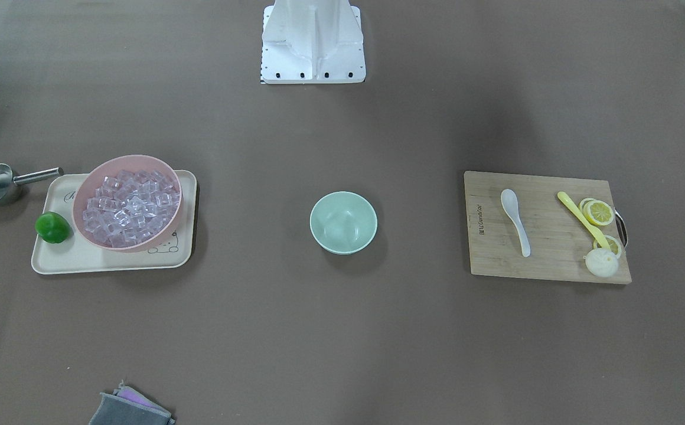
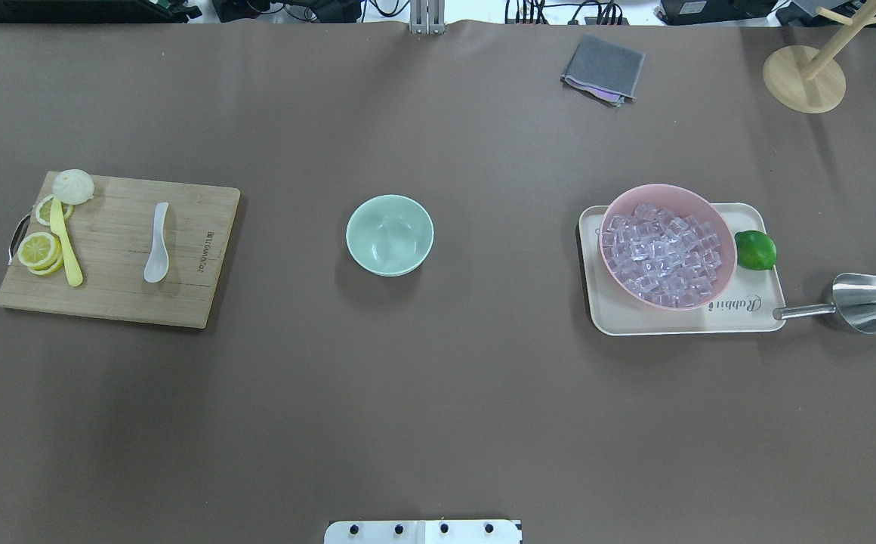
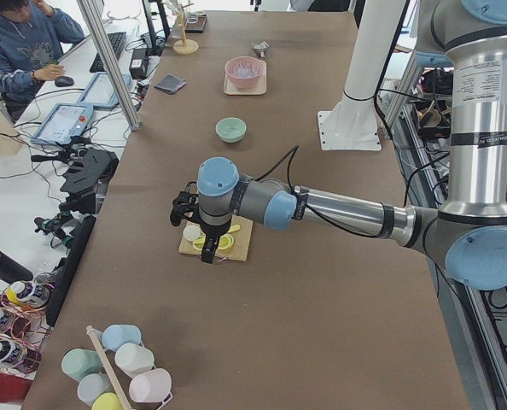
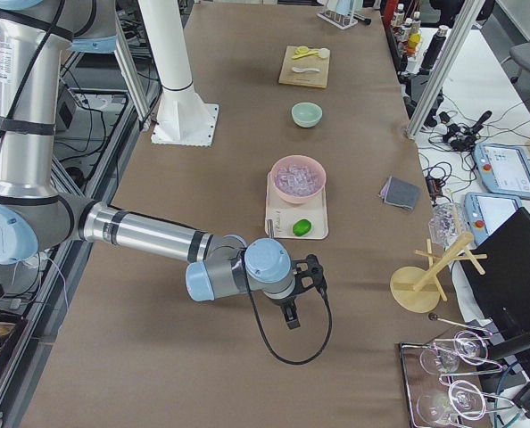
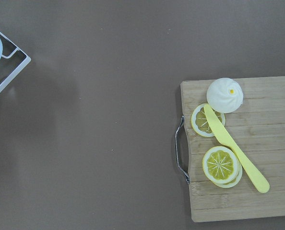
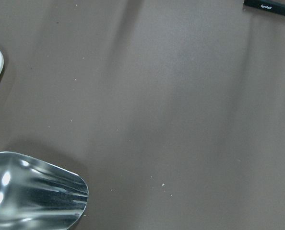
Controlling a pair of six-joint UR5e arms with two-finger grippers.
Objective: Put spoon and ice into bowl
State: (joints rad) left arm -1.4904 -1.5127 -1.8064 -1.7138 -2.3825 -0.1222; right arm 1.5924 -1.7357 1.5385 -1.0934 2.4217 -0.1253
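Observation:
The white spoon [image 1: 515, 218] lies on a wooden cutting board [image 1: 543, 262], also in the overhead view [image 2: 157, 242]. The mint-green bowl [image 1: 343, 222] stands empty at the table's middle [image 2: 390, 234]. Many clear ice cubes [image 1: 130, 206] fill a pink bowl [image 2: 710, 202]. My left gripper [image 3: 206, 253] hangs over the table beyond the board's lemon end, away from the spoon. My right gripper [image 4: 290, 317] hangs over the table beyond the tray's end, far from the ice. Both show only in side views, so I cannot tell if they are open or shut.
A yellow utensil [image 1: 581, 218], lemon slices [image 5: 221, 165] and a white bun [image 5: 224, 95] share the board. The pink bowl and a lime [image 2: 755, 250] sit on a cream tray [image 2: 680, 321]. A metal scoop [image 2: 865, 302] lies beside it. A grey cloth [image 2: 603, 69] and a wooden stand [image 2: 803, 78] are far off.

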